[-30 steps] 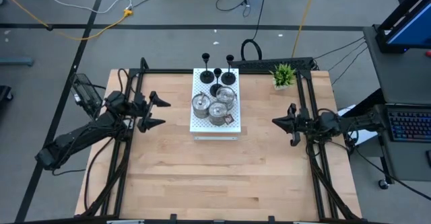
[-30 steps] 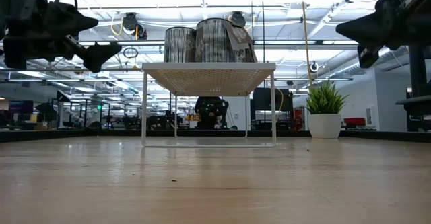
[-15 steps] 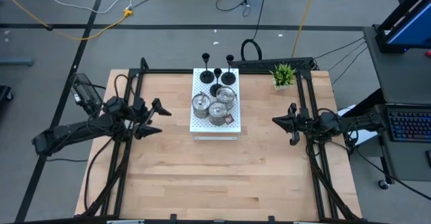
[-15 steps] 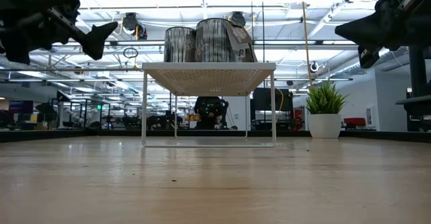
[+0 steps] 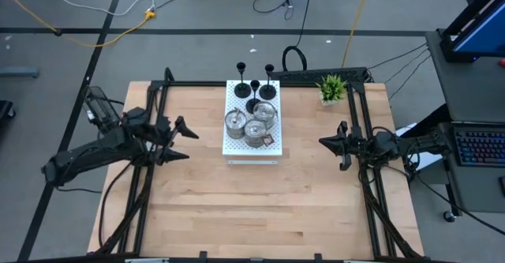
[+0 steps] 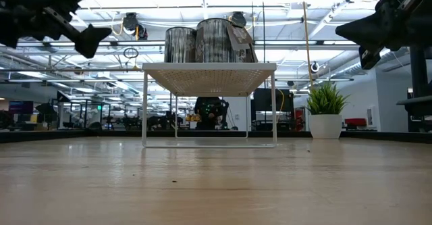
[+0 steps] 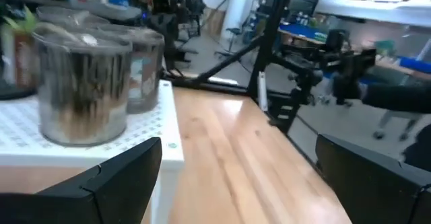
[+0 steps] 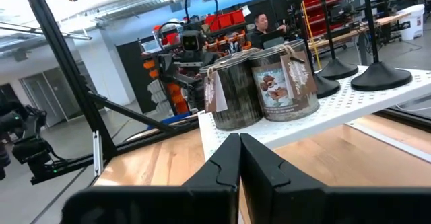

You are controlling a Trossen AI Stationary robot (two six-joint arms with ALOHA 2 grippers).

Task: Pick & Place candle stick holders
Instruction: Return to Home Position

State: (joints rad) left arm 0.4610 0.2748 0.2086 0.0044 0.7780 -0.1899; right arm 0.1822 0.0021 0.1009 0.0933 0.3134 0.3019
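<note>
Holders [image 5: 252,113] stood grouped on the white shelf [image 5: 251,154] at the far middle of the table [image 5: 237,208]. Left gripper [image 5: 188,143] hung to its left, spread wide and empty; right gripper [image 5: 323,142], closed on nothing, waited opposite. Homing probably meant backing away level, clear of the shelf.

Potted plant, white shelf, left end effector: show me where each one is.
potted plant [image 5: 332,88], high view, on its green leaves.
white shelf [image 6: 209,67], low view, on its front rim.
left end effector [image 5: 190,144], high view, midway between its open fingertips.
</note>
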